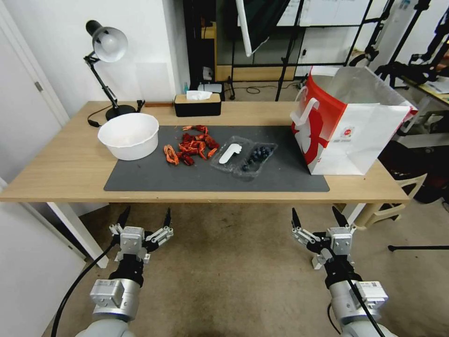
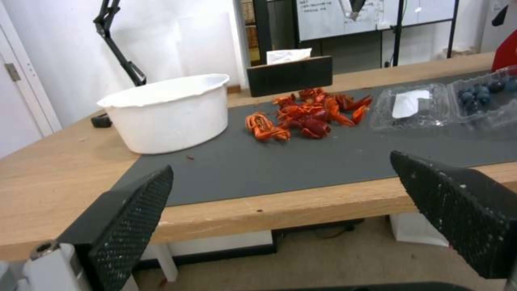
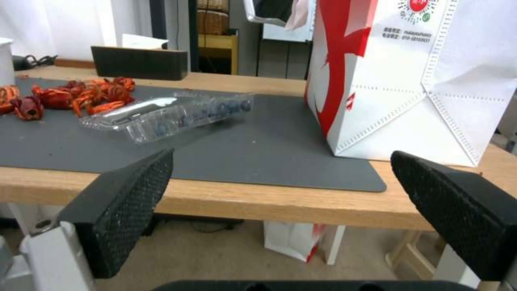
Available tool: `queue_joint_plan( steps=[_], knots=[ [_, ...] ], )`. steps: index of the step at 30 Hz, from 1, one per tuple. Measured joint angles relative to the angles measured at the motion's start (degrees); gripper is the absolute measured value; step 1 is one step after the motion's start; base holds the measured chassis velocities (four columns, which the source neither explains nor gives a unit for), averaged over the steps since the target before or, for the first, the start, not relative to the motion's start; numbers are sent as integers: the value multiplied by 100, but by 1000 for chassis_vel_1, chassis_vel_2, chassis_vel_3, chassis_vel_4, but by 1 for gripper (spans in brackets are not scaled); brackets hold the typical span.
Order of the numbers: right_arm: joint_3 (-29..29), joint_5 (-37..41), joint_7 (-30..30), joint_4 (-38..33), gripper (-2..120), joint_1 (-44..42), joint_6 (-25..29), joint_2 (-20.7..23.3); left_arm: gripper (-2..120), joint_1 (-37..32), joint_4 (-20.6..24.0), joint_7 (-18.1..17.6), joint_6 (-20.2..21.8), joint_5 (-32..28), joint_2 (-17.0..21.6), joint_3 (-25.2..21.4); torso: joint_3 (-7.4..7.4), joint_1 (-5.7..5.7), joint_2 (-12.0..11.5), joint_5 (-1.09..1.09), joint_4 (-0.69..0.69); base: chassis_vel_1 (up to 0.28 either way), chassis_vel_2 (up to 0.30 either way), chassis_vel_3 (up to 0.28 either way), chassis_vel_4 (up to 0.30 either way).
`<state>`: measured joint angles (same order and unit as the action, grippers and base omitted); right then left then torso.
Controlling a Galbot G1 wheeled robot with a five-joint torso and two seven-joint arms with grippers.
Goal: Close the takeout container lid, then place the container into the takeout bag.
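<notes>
The bag stands upright at the right end of the grey mat, red and white, with a small round red logo and a QR code above lines of print too small to read. The container lies open mid-mat, blueberries in one half, its lid bearing a blank white label. Red crayfish, a white bowl, a black tissue box and a lamp share the wooden desk. Left tool and right tool hover spread before the desk's edge, above beige carpet.
</notes>
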<state>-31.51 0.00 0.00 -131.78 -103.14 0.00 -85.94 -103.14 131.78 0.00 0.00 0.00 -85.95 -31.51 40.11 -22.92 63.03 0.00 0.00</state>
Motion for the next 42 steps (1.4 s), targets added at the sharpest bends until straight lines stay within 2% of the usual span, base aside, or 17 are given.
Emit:
queue_joint_plan(
  steps=[16,18,19,20,22,25,42],
  knots=[
    [0,1,-27,7,100,1,-5,-3,100,2,0,-1,0,-9,-3,14,0,0,0,0,0,0,0,0,0],
    [11,7,-192,53,100,5,-40,-37,100,20,1,-46,26,-86,-58,159,0,0,0,0,1,0,0,0,0],
    [66,20,-472,139,100,10,-116,-101,100,51,15,-111,86,-221,-161,428,0,0,0,-2,0,0,0,0,0],
    [66,20,-472,139,100,10,-116,-101,100,51,15,-111,86,-221,-161,428,0,0,0,-2,0,0,0,0,0],
    [152,44,-962,287,100,21,-255,-215,100,130,64,-258,212,-502,-381,990,0,0,0,3,0,0,0,0,0],
    [177,61,-1107,344,100,29,-278,-245,100,153,71,-287,236,-655,-459,1220,0,0,0,1,0,0,0,0,0],
    [136,62,-1139,336,100,23,-231,-241,100,160,16,-218,235,-708,-410,1235,0,0,0,0,0,0,0,0,0]
  ],
)
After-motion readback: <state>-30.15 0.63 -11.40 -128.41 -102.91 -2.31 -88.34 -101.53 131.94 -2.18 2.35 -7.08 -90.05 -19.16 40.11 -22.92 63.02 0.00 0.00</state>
